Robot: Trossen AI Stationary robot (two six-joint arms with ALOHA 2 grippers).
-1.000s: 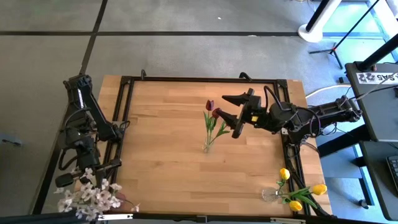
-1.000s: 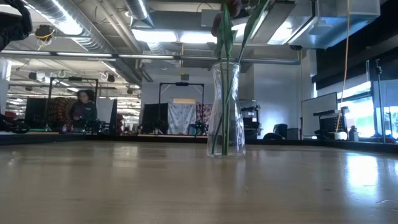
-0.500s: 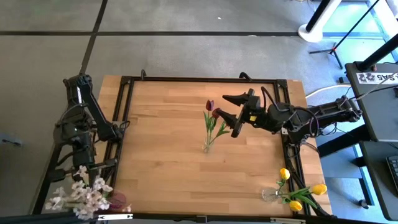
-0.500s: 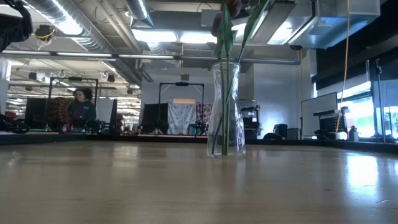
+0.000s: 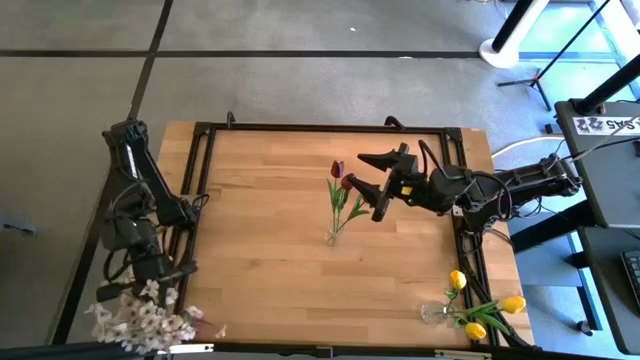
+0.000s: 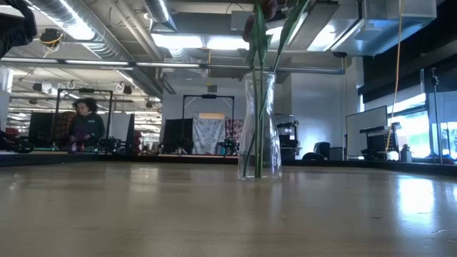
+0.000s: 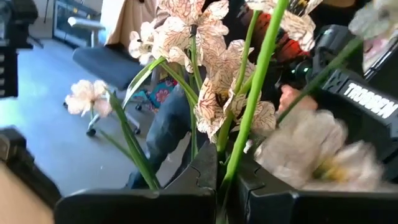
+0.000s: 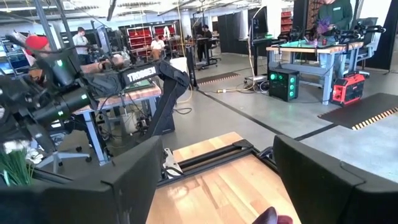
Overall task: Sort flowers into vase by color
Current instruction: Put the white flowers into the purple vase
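The left pincer [image 5: 152, 288] sits off the table's [image 5: 260, 270] near-left corner, closed on green stems of the white-pink sprays [image 5: 140, 318]; the left wrist view shows the stems [image 7: 249, 106] clamped between its fingers [image 7: 199, 177]. "TROSSEN" reads in white on a dark arm part [image 7: 364, 102] behind the blossoms. The right pincer [image 5: 372, 185] hangs over the table's middle with its fingers spread wide, holding nothing, just beside the red tulips [image 5: 340, 175] standing in a clear vase [image 6: 258, 125]. Yellow tulips [image 5: 480, 310] stand in a second vase [image 5: 432, 313] at the near-right corner.
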